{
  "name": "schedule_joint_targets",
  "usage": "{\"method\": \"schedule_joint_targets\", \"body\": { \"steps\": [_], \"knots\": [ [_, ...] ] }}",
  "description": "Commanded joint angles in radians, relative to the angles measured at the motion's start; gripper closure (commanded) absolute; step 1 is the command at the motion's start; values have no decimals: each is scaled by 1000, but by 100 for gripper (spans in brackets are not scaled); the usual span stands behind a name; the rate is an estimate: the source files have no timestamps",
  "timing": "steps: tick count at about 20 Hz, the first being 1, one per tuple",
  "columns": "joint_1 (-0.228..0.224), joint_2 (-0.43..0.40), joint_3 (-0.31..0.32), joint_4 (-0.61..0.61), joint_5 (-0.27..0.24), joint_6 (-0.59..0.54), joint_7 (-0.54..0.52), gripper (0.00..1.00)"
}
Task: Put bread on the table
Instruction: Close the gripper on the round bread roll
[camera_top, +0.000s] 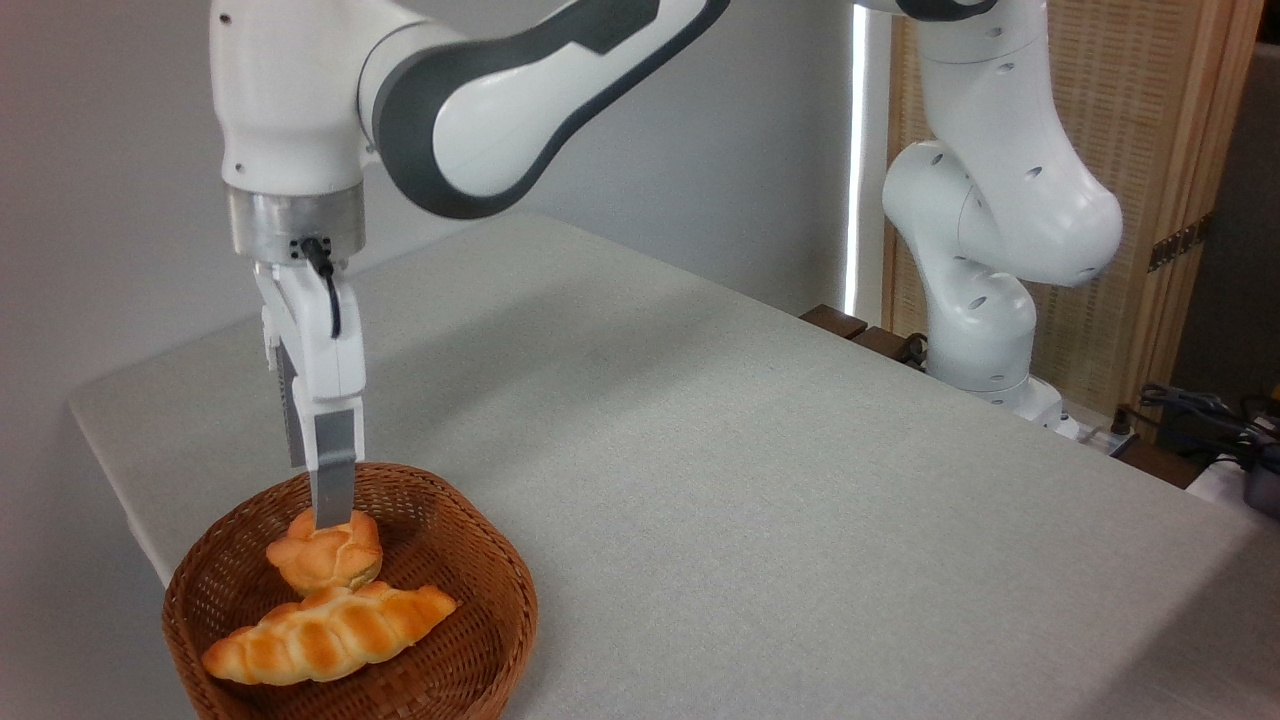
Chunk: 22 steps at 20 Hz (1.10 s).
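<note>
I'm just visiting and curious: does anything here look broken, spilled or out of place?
Nothing stands out. The bread and a longer braided loaf lie whole in the wicker basket, which sits upright on the table. The gripper is at the bun's top; no crumbs or spills show.
</note>
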<state>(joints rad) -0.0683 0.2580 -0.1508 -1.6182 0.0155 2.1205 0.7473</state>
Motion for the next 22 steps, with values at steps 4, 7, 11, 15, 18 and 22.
{"method": "schedule_joint_targets", "body": {
  "steps": [4,7,11,15,18,22],
  "knots": [
    [-13,43,-24,-46,1,107,24,0],
    [-15,52,-27,-80,52,144,21,0],
    [-15,72,-35,-91,95,177,23,0],
    [-15,78,-35,-91,123,177,20,15],
    [-15,78,-35,-91,124,177,24,54],
    [-15,73,-35,-91,124,177,26,62]
  ]
}}
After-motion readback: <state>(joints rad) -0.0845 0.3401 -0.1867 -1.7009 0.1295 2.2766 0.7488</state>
